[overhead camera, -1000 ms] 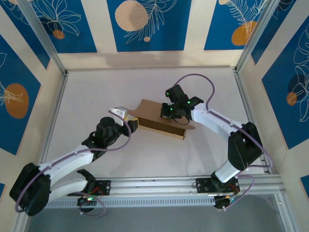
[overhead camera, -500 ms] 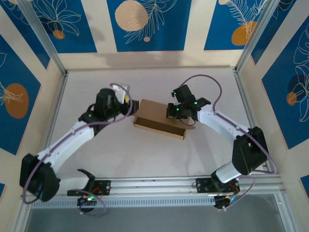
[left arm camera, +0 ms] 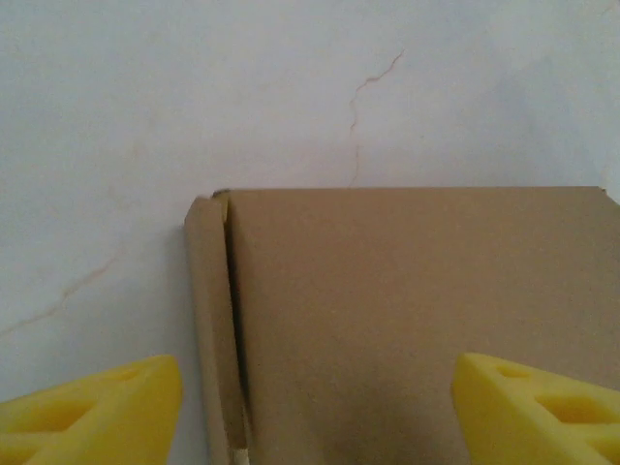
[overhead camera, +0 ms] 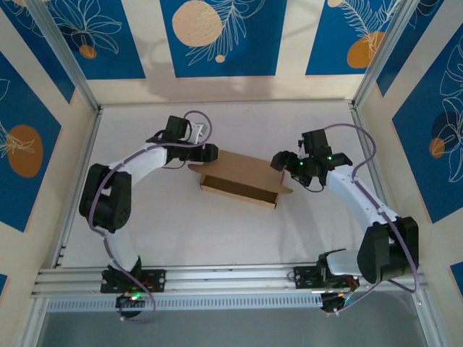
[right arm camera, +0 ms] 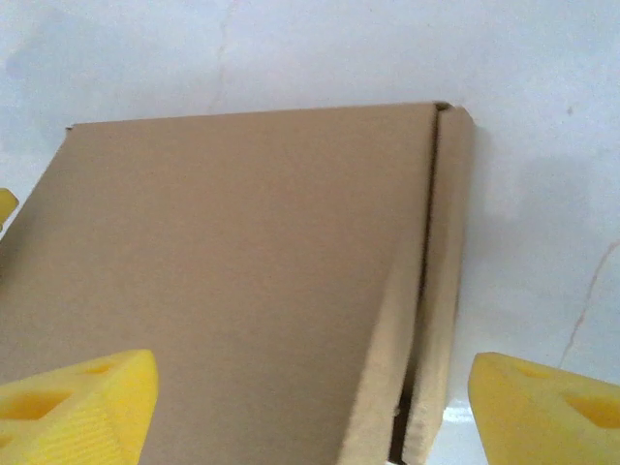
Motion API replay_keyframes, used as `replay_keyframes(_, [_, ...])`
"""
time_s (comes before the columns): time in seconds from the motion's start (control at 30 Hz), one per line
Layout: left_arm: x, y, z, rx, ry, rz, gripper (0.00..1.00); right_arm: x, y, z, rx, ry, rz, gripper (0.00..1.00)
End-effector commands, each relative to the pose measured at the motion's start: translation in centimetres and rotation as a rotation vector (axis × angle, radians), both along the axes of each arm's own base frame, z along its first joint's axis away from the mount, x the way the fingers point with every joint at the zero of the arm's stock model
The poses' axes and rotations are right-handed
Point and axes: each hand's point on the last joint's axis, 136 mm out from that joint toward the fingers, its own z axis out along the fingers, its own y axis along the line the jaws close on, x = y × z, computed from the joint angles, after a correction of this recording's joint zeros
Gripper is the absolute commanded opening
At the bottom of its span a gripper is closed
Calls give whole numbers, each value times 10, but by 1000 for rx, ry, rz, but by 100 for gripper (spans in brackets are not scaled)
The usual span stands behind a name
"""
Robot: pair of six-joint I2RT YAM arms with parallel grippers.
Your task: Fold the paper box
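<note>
Observe the left gripper (overhead camera: 207, 152): jaws spread wide, holding nothing, at the 9 o'clock end of the paper box (overhead camera: 242, 177). The right gripper (overhead camera: 278, 160) is likewise spread and empty at the 3 o'clock end. The box lies mid-table (overhead camera: 181, 224).

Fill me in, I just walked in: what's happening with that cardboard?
A robot is folding a brown paper box on the white table. The left hand sits at the box's left end and the right hand at its right end, both open, neither gripping it.
</note>
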Motion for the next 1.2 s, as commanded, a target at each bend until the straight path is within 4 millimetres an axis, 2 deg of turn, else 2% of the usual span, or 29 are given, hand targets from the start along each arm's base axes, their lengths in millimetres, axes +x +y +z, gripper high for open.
replay_keyframes(0.0, [3,4,5,-44,13,-13,75,-12,6,-15,89,102,-13,85])
replay_keyframes(0.13, [0,4,-9,-64,57,-17,76,-10,8,-30,159,171,-33,85])
replay_keyframes(0.27, [-3,5,-17,-78,81,-2,76,-4,14,-37,203,201,-28,85])
replay_keyframes(0.47, [-14,12,-27,-84,103,31,76,6,11,-49,149,215,-33,84])
replay_keyframes(0.57, [-18,14,-31,-96,111,48,75,15,16,-53,147,214,-20,83])
replay_keyframes(0.73, [-19,17,-32,-118,114,77,74,37,34,-53,184,216,30,80])
replay_keyframes(0.9, [-18,22,-27,-133,106,108,74,51,33,-46,151,195,36,79])
replay_keyframes(1.0, [-19,24,-25,-141,95,116,74,50,28,-42,98,177,35,79])
replay_keyframes(1.1, [-20,29,-33,-114,106,119,74,43,27,-39,61,159,55,81])
replay_keyframes(1.17, [-21,29,-35,-122,110,117,74,37,30,-39,65,150,74,77])
